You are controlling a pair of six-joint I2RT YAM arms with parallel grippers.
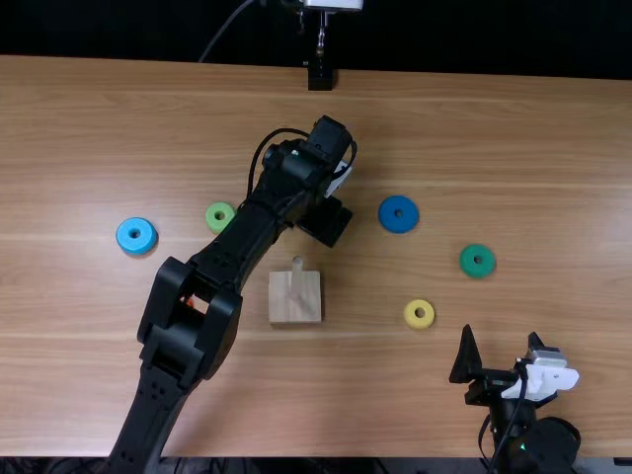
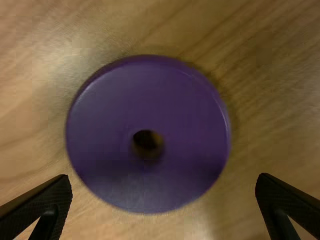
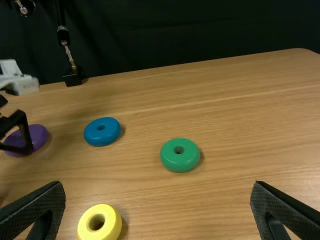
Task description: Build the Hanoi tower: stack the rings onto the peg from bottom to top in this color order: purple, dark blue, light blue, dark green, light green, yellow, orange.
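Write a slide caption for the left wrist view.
Open left tool over the purple ring, which lies flat on the wooden table, its central hole facing up.

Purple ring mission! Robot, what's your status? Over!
Left gripper open over purple ring. Right gripper open, empty. Peg bare. Nothing seen blocking left gripper from ring.

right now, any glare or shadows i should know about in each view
left wrist view: faint pale sheen on the table near the purple ring, dark shadow along one side of the ring; right wrist view: short soft shadows beside the yellow ring and dark green ring; top view: narrow shadow along the right side of the wooden base
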